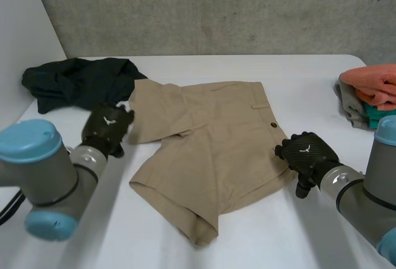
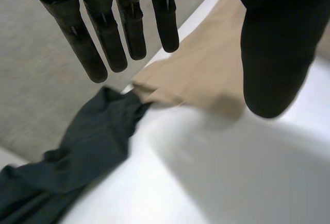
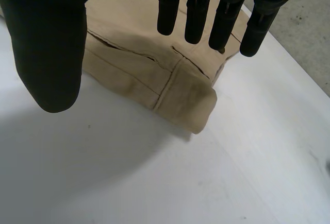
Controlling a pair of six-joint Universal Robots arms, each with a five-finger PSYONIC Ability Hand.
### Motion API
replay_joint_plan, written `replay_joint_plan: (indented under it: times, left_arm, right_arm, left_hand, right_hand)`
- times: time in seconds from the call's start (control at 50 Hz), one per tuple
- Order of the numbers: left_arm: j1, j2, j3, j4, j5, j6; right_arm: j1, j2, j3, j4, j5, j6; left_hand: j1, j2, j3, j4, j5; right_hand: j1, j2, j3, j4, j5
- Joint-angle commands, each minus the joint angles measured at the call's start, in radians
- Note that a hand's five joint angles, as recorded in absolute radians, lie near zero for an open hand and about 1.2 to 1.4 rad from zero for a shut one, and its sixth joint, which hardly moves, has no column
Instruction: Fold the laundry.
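Left hand (image 1: 108,130) and right hand (image 1: 307,153) hover, fingers straight and spread, flanking the khaki shorts (image 1: 210,151). A dark green garment (image 1: 80,83) touching the shorts' left hem could get grabbed too.

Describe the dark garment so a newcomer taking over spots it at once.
On the white table, go to the far corner on the robot's left, beyond the left hand. A dark green garment lies bunched there, next to the tan shorts. It is the only dark, crumpled piece: the shorts lie spread out, the stack at the opposite edge is folded.
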Motion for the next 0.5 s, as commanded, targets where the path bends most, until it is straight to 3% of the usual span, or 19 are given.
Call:
replay_joint_plan:
  times: [0.02,0.26,0.36,0.44,0.5]
  left_arm:
    - [-0.055,0.118,-0.139,-0.056,0.088,-0.046]
    - [-0.047,0.017,-0.13,-0.039,0.111,-0.039]
    - [-0.044,-0.034,-0.094,0.005,0.11,-0.039]
    - [-0.044,-0.06,-0.068,0.034,0.111,-0.041]
    - [-0.038,-0.083,-0.045,0.04,0.11,-0.042]
  right_arm:
    - [-0.007,0.001,-0.003,-0.001,-0.001,0.0]
    - [-0.004,0.004,0.008,-0.012,-0.001,0.003]
    - [-0.005,0.004,0.011,-0.014,-0.001,0.003]
    - [-0.007,0.004,0.014,-0.021,-0.001,0.002]
    - [-0.007,0.005,0.015,-0.027,0.002,0.002]
  left_hand:
    - [0.063,0.041,0.037,0.05,0.053]
    - [0.142,0.12,0.116,0.129,0.132]
    - [0.294,0.273,0.268,0.282,0.285]
    - [0.479,0.458,0.453,0.467,0.47]
    - [0.854,0.832,0.828,0.841,0.844]
  right_hand:
    - [0.044,0.062,0.048,0.046,0.037]
    - [0.041,0.059,0.045,0.043,0.034]
    - [0.041,0.059,0.045,0.043,0.034]
    - [0.041,0.059,0.045,0.043,0.034]
    - [0.041,0.059,0.045,0.043,0.034]
